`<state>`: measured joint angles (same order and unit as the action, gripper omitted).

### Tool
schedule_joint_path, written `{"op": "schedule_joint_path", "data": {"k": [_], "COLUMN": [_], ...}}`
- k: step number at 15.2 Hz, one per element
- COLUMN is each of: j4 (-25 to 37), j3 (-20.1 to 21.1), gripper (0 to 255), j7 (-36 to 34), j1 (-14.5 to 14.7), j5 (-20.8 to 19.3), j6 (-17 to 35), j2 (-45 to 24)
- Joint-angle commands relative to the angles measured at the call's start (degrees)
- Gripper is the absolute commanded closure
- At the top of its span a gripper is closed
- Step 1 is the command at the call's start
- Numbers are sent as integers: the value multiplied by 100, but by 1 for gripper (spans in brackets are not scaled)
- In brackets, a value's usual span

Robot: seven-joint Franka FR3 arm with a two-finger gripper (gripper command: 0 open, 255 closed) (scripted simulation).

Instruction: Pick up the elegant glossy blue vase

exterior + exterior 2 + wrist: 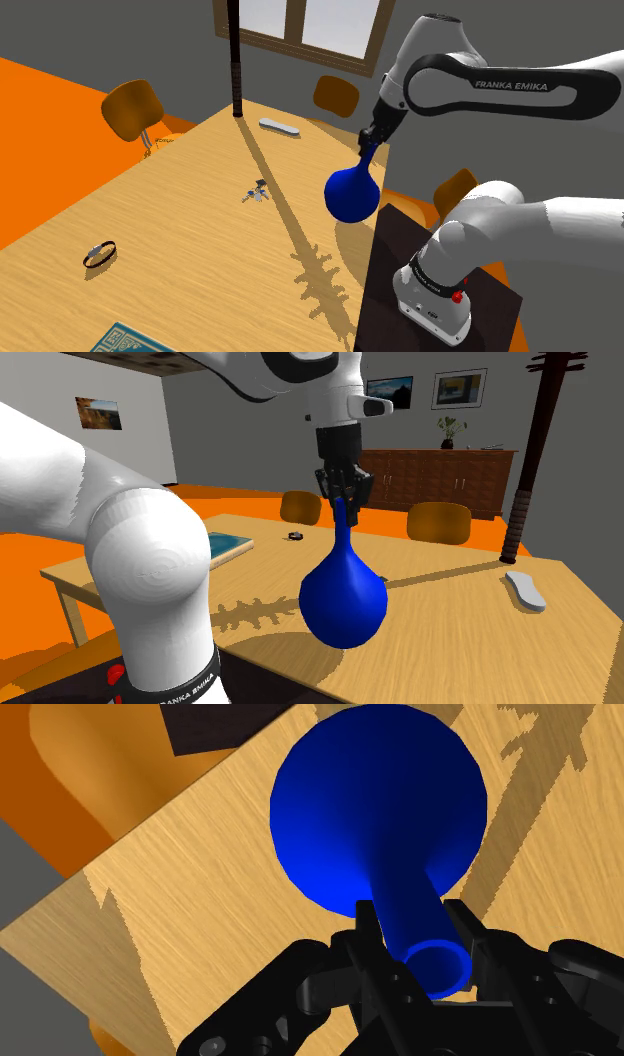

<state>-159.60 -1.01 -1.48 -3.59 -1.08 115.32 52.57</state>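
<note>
The glossy blue vase (pixel 352 191) has a round belly and a thin neck. It stands on the wooden table (pixel 180 220), near the edge by the stand. My black gripper (pixel 373 139) is shut on the vase's neck, just under its rim. In the second exterior view the vase (pixel 344 595) rests below the gripper (pixel 342 499), on the tabletop. The wrist view looks down the neck: both fingers clasp the vase (pixel 380 804) at its neck, gripper (pixel 417 939), with the open mouth between them.
On the table lie a small dark ring (pixel 99 254), a tiny metal object (pixel 256 192), a grey flat item (pixel 279 127) and a teal book (pixel 125 340). A black pole (pixel 236 60) stands at the far edge. Brown chairs (pixel 134 108) surround the table.
</note>
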Motion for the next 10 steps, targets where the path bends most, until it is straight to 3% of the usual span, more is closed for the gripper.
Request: {"op": "schedule_joint_path", "data": {"k": [1, 10], "j4": [151, 699], "j3": [0, 7], "gripper": [255, 255], "j7": [2, 5], "j1": [0, 5], "j5": [1, 10], "j6": [-163, -718], "j2": [19, 26]}}
